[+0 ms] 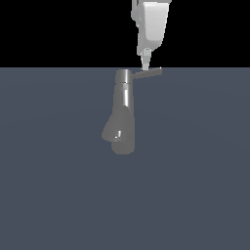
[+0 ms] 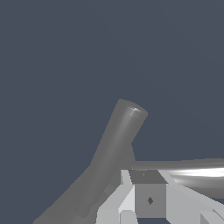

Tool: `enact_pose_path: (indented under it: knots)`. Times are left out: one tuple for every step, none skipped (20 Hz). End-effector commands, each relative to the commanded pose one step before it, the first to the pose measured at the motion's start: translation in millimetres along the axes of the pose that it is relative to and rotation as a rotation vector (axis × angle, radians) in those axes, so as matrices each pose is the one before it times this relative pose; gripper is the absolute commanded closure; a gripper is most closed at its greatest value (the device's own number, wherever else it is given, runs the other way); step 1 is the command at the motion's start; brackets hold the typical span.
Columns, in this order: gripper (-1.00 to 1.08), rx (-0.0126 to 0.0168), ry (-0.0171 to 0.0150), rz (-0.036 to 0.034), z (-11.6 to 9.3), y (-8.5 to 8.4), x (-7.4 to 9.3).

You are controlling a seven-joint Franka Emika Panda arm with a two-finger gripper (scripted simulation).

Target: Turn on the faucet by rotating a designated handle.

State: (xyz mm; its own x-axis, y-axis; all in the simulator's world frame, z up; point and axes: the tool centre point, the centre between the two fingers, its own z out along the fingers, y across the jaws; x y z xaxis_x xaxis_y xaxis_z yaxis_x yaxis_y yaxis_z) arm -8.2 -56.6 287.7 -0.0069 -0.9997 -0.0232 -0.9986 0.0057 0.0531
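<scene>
The grey metallic faucet (image 1: 123,110) stands upright on the dark surface in the exterior view, with its cylindrical cap (image 1: 124,76) at the top and its bulging spout end (image 1: 116,135) lower down. The thin handle (image 1: 149,73) sticks out from the cap toward the exterior view's right. My white gripper (image 1: 145,63) comes down from above, and its narrow tip rests at the handle's middle; the fingers look closed together. In the wrist view the handle rises as a cylinder, and my fingers (image 2: 131,199) sit right at it.
A flat dark grey-blue floor (image 1: 195,185) lies all around the faucet. The background beyond its far edge is black. No other objects show.
</scene>
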Motion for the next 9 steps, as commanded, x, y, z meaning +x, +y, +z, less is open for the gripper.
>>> enact_pose_path:
  knots:
    - [1.08, -0.00667, 0.00236, 0.02577, 6.13, -2.60, 21.21]
    - [1.08, -0.00010, 0.00005, 0.00119, 0.77, -1.78, 2.86]
    - [1.08, -0.00010, 0.00005, 0.00119, 0.76, -1.77, 2.85]
    - [1.08, -0.00010, 0.00005, 0.00119, 0.76, -1.77, 2.84]
    - [1.08, -0.00011, 0.00004, 0.00119, 0.75, -1.76, 2.83]
    - [1.08, -0.00011, 0.00004, 0.00119, 0.75, -1.76, 2.82]
    - [1.08, -0.00011, 0.00004, 0.00119, 0.75, -1.75, 2.80]
    - [1.08, -0.00011, 0.00004, 0.00119, 0.74, -1.75, 2.79]
    - [1.08, 0.00000, 0.00000, 0.00000, 0.00, 0.00, 0.00]
